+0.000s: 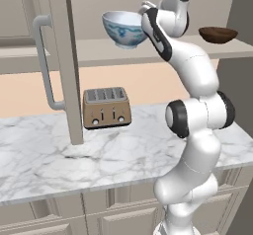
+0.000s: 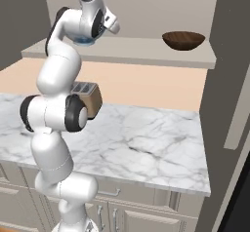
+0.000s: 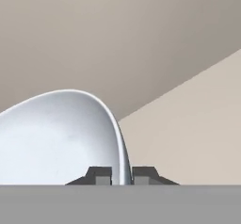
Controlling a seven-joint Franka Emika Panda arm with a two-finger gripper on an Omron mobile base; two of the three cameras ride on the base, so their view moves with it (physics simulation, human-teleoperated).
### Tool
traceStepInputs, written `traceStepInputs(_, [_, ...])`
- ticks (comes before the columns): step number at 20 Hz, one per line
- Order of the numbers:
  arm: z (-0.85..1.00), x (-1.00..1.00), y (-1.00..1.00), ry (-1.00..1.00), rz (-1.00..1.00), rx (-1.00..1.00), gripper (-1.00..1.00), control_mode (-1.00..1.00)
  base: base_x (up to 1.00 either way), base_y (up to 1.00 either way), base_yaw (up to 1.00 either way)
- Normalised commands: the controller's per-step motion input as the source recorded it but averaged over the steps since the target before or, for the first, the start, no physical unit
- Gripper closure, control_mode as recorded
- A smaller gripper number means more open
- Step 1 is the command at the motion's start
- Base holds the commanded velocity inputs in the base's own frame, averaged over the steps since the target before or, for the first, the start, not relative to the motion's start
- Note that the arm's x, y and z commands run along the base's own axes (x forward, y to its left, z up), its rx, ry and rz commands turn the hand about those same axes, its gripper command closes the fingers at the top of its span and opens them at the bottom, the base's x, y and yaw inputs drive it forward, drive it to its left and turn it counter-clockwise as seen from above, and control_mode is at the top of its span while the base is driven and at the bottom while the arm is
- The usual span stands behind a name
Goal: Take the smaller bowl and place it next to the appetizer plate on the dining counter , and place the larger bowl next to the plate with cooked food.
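Larger bowl [image 1: 124, 28], deep, white w/ blue-green floral ext., pale int., on shelf [image 1: 99, 54]; gripper [image 3: 122, 175] fingers pinching its rim; smaller bowl [image 2: 183, 40], dark brown, shallow, well apart.

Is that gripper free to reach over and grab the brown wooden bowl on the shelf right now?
Probably not yet: the gripper has its fingers either side of the white-and-blue bowl's rim. The wooden bowl sits unobstructed further along the same shelf.
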Motion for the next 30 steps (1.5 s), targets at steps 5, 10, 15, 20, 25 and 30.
traceStepInputs(5, [0.11,-0.47,0.00,-0.11,-0.30,0.20,1.00,-1.00,0.00,0.00,0.00])
traceStepInputs(10, [0.43,-0.98,-0.01,-0.02,-0.06,0.31,1.00,-1.00,0.00,0.00,0.00])
traceStepInputs(15, [0.27,-1.00,0.00,0.21,0.00,0.03,1.00,-1.00,0.00,0.00,0.00])
traceStepInputs(20, [-0.03,-1.00,0.04,0.14,-0.07,0.00,1.00,-1.00,0.00,0.00,0.00])
traceStepInputs(25, [-0.67,-1.00,0.44,-0.05,-0.30,-0.03,1.00,-1.00,0.00,0.00,0.00])
traceStepInputs(30, [-1.00,-1.00,0.64,-0.06,-0.20,-0.03,1.00,-1.00,0.00,0.00,0.00])
